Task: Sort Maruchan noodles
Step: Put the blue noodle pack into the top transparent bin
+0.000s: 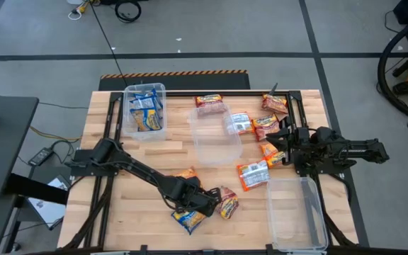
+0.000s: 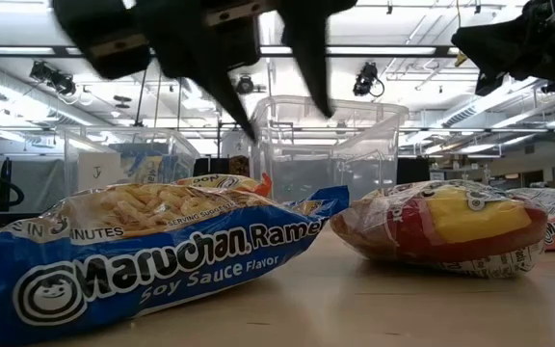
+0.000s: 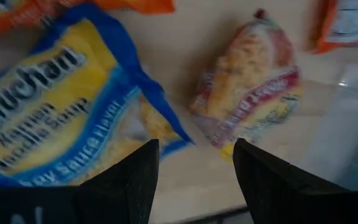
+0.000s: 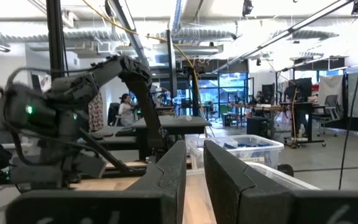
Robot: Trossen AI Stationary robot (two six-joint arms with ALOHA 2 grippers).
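Your left hand [image 1: 205,205] is hanging over the noodles at the tabletop's [image 1: 119,227] near edge.
Its fingers are spread, holding nothing, between a blue packet [image 1: 188,219] and a red packet [image 1: 227,202]. Your right hand [image 1: 283,145] waits near the right side, fingers nearly together.

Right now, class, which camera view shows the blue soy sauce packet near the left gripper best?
The low view: the blue soy sauce packet fills the foreground, its label readable. The high view shows it small beside the left gripper. The left wrist view shows part of it, blurred. The right wrist view does not show it.
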